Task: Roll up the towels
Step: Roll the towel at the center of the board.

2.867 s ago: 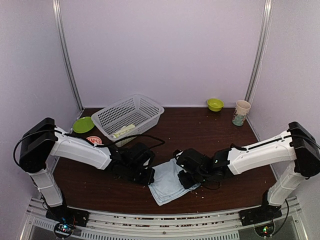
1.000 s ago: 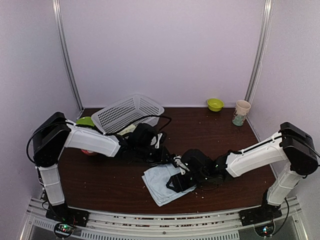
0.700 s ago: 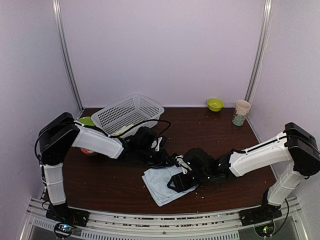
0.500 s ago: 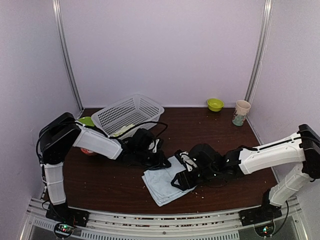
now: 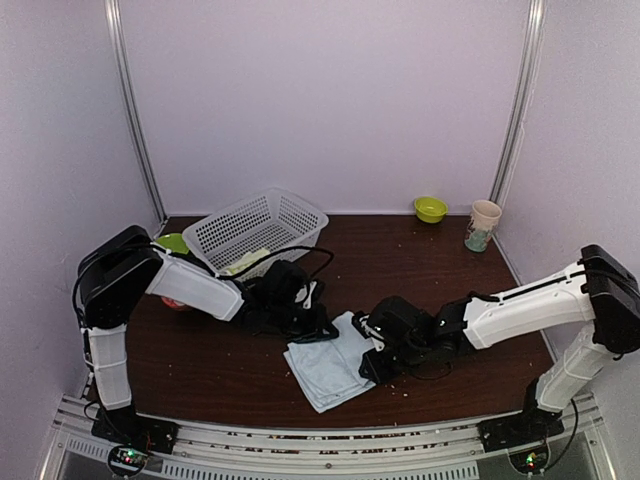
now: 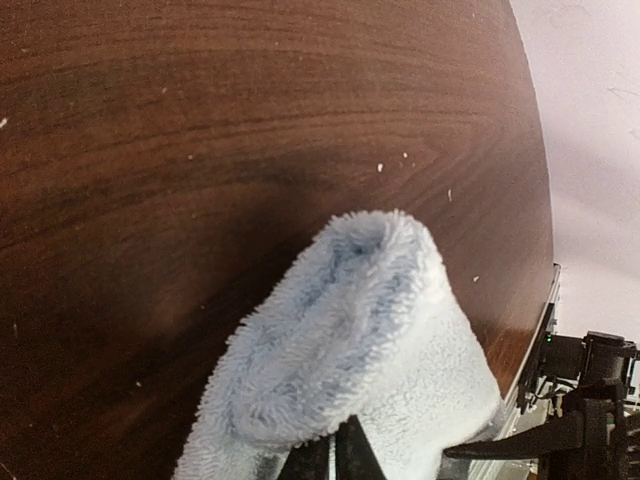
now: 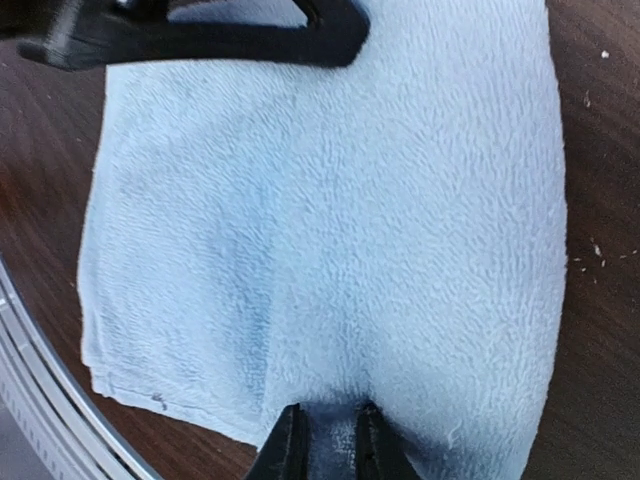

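The pale blue towel (image 5: 322, 368) lies folded on the dark table, near the front middle. My left gripper (image 5: 324, 329) is at its far left corner, shut on a raised fold of the towel (image 6: 350, 330); the fingertips (image 6: 345, 455) are pressed together. My right gripper (image 5: 372, 364) is at the towel's right edge. In the right wrist view its jaws are part open, with blue cloth (image 7: 330, 200) between narrow fingertips (image 7: 290, 440). The left gripper's black fingers (image 7: 200, 35) show across the top of that view. The lime-green towel (image 5: 246, 262) lies in the basket.
A white mesh basket (image 5: 290, 215) stands tilted at the back left, next to a green plate (image 5: 168, 243). A small green bowl (image 5: 431, 208) and a paper cup (image 5: 483, 225) are at the back right. Crumbs dot the table near the towel.
My right gripper's jaws are still part open at the towel's right edge and the arm shifted slightly. My left gripper has finished closing on the far corner, after moving in from the left.
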Tool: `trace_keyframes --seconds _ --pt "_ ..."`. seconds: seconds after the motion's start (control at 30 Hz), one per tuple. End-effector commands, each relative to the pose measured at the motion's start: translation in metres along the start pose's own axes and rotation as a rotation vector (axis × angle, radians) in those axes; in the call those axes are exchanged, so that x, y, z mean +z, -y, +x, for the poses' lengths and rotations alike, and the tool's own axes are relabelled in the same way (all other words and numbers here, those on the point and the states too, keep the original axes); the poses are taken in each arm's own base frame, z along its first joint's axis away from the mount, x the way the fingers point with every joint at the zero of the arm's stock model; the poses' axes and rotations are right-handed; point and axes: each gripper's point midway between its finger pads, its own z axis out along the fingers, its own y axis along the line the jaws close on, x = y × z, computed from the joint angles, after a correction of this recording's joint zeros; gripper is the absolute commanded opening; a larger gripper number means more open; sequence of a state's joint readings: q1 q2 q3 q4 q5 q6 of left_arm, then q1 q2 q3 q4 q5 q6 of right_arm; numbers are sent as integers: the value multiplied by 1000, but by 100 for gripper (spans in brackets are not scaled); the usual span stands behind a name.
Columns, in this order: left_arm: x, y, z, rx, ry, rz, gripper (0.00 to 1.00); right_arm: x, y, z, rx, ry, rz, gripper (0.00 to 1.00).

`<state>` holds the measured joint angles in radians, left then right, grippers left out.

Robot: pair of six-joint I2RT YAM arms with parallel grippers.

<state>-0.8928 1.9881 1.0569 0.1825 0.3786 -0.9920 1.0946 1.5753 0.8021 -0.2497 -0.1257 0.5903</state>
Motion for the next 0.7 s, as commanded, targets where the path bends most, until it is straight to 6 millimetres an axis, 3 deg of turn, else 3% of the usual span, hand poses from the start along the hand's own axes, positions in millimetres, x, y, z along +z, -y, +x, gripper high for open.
trace_keyframes --seconds 0.0,0.1,0.2,0.3,0.43,0.67 --pt "3 -27 11 -10 -27 -81 4 13 18 25 18 -92 99 18" --pt "5 -30 12 -13 -35 -88 3 4 13 19 3 -69 85 25" --pt "5 -30 13 -7 -39 -92 3 -23 3 -5 9 29 34 48" --pt "5 -31 13 0 -43 -99 3 -43 4 -27 48 99 -9 59" --pt "5 -31 12 3 -41 -105 3 -49 22 -40 123 131 -65 63" --pt "5 -32 11 4 -42 -117 3 -32 40 -48 274 132 -250 63"
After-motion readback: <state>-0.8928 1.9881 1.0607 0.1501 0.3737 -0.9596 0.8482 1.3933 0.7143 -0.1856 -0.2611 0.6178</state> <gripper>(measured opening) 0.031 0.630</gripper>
